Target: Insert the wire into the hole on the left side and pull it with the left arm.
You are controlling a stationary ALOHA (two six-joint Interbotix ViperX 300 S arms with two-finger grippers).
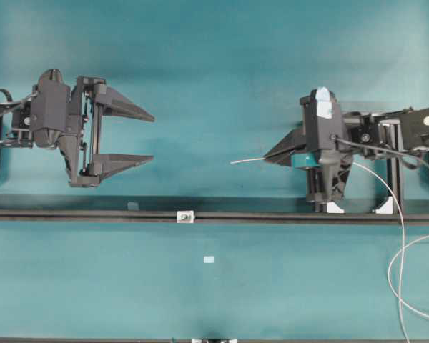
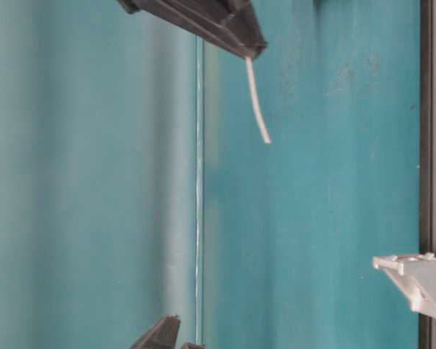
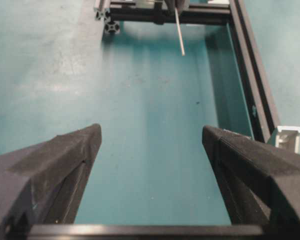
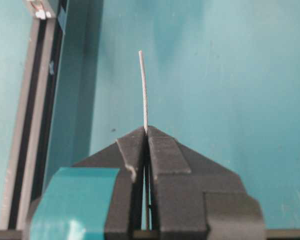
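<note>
Over on the left the left arm (image 1: 50, 118) waits above the teal table (image 1: 214, 57), its gripper (image 1: 151, 137) spread wide with nothing between the two pointed black fingers (image 1: 125, 103). In its own wrist view those fingers frame bare table, with the wire's tip far off ahead.

A little to the right, and nearer me, sits the hole (image 1: 185, 216), a tiny white block on the dark rail (image 1: 272, 214) that crosses the table. It is well apart from both grippers.

Further right, the wire (image 1: 247, 161) sticks out leftward from the right gripper (image 1: 267, 156), whose fingers are pinched tight on it (the right wrist view shows the strand coming straight out of the closed tips, bending slightly toward its end). Behind the gripper the slack trails off and loops at the far right (image 1: 400, 271).

What worries me is that free tip. It is long, thin and slightly bowed, so I'd guess it could glance off the face of the block and buckle rather than enter, especially since the opening is so small. The tip also hangs clear of the rail's line, so a misjudged approach could miss. And the looped slack might drag, twisting the wire in the grip.
</note>
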